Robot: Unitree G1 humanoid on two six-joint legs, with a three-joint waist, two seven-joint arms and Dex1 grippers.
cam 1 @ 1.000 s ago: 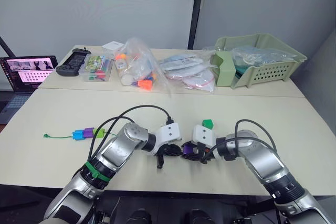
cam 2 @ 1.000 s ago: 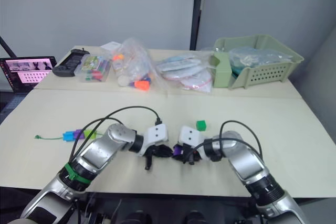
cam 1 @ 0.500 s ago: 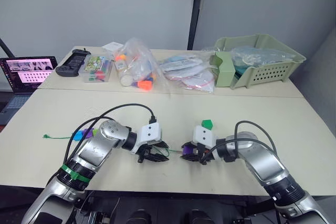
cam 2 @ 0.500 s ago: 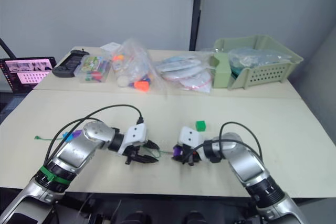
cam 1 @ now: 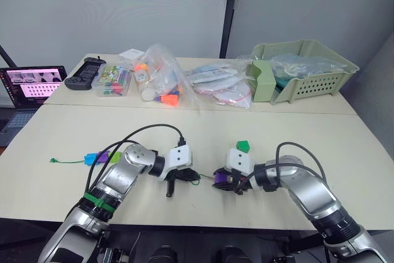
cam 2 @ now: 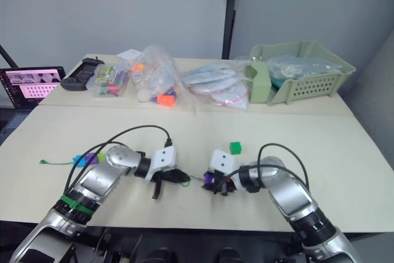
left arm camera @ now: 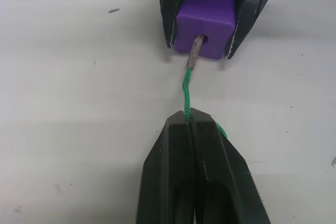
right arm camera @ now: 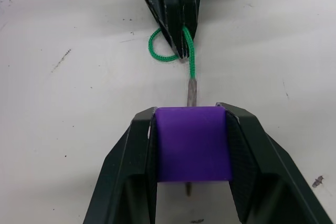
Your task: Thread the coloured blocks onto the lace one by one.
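1. Purple cube [right arm camera: 193, 142]: clamped between the two fingers of the right claw [left arm camera: 209, 11], low over the counter [cam 1: 184, 124] near its front edge; the bore faces the left claw, and the stiff tip [left arm camera: 193, 57] of the lace [left arm camera: 186, 94] enters it, with a short end showing beyond the far face

2. Lace: thin green cord, pinched by the clenched left claw [right arm camera: 173, 24] just behind the tip, with a small slack loop beside the fingers; it trails away to the robot's left, where a bright blue cube [cam 1: 92, 158], a second purple cube [cam 1: 103, 156] and a lime green cube [cam 1: 115, 155] sit in a row, apparently already strung

3. Dark green cube [cam 1: 244, 146]: loose on the counter just beyond the right claw, not yet threaded

4. Handling, as judged: the cord is limp and will buckle if pushed, so only the rigid tip steers; hold close behind it. The cubes look light, hard and smooth, best gripped on two flat opposite faces with the bore left clear

5. Far side of the counter: plastic bags [cam 1: 161, 81], a green basket [cam 1: 305, 69] and a laptop [cam 1: 31, 84], all well apart from the work
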